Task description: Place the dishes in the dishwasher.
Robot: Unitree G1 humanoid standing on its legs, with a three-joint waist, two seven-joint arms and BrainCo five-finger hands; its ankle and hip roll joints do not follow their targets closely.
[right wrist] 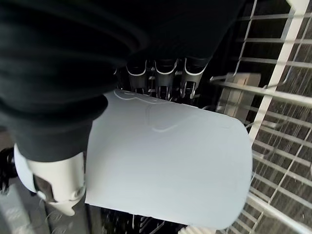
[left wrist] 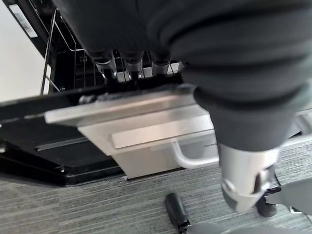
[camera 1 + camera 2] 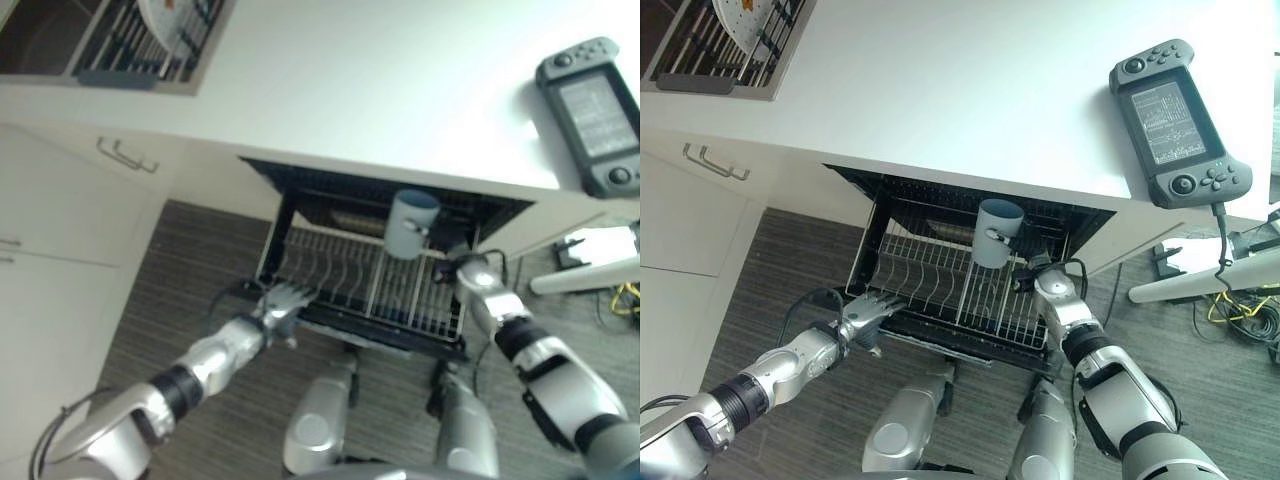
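Right wrist view first: the right hand (image 1: 161, 73) has its fingers (image 1: 165, 80) curled over the far side of a pale blue mug (image 1: 165, 170) and its thumb down the near side, so the mug is clamped in the grip. The mug is a smooth, matte cylinder of light blue-grey, with a faint raised outline on its wall. White wire bars of the rack (image 1: 273, 97) run right beside and below it.

Out to the head camera: the mug (image 3: 998, 232) stands upright in the air, open mouth up, dark inside. It hangs just above the wire rack (image 3: 940, 285) of the dishwasher (image 3: 890, 200), towards the rack's back right. The rack is pulled out from under the white counter (image 3: 940, 90), its rows of thin prongs standing bare.

Over on the other side, the left hand (image 3: 868, 312) lies with straight, relaxed fingers on the rack's front left edge; in the left wrist view its fingertips (image 2: 131, 66) rest on the dark front rim, holding nothing.

On the counter, well apart to the right, lies a dark handheld controller (image 3: 1175, 120) with a lit screen. At the far left corner sits a drying rack (image 3: 725, 45) with a white plate (image 3: 745, 22) in it.
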